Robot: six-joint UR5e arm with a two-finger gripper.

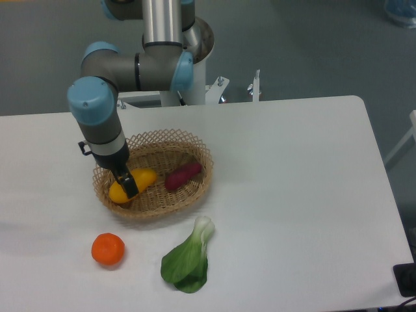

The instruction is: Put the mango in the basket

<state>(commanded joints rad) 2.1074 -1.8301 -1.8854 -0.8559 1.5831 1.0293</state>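
The yellow-orange mango (138, 181) lies low in the left part of the tan wicker basket (207, 164). My gripper (128, 184) reaches down from above, its dark fingers opening over the mango. Part of the fruit is hidden behind the fingers. The mango looks to be touching or just above the basket floor; I cannot tell which.
A reddish-purple tuber (183, 175) rests in the basket's right half. In front of the basket, a round orange tangerine (108, 249) sits on the white table, with a green bok choy (188, 258) to its right. The arm's base (195, 78) stands behind the basket.
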